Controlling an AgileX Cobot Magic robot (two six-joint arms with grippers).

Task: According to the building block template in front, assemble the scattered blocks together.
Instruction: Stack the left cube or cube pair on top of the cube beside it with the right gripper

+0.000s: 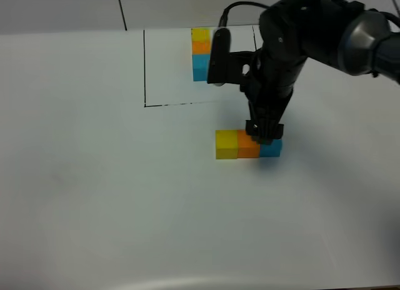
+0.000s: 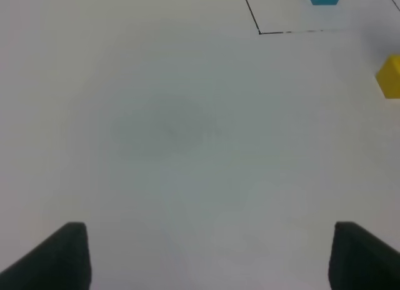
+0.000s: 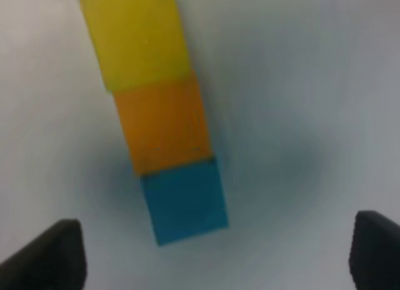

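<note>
Three scattered blocks (image 1: 248, 144) sit joined yellow-orange-blue at centre frame on the table (image 1: 94, 177); right hand (image 1: 264, 135) hovers above them, fingers apart, gripping nothing. Building block template (image 1: 200, 54) lies top centre. Left hand (image 2: 206, 255) open.

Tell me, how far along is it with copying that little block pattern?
Nearly done, it seems. The yellow block, orange block and blue block already sit in a row, in the same colour order as the template inside the black outline. The right end effector is over the blue end with its jaws wide, gripping nothing. The left end effector is open too. Left: perhaps only backing away.
</note>
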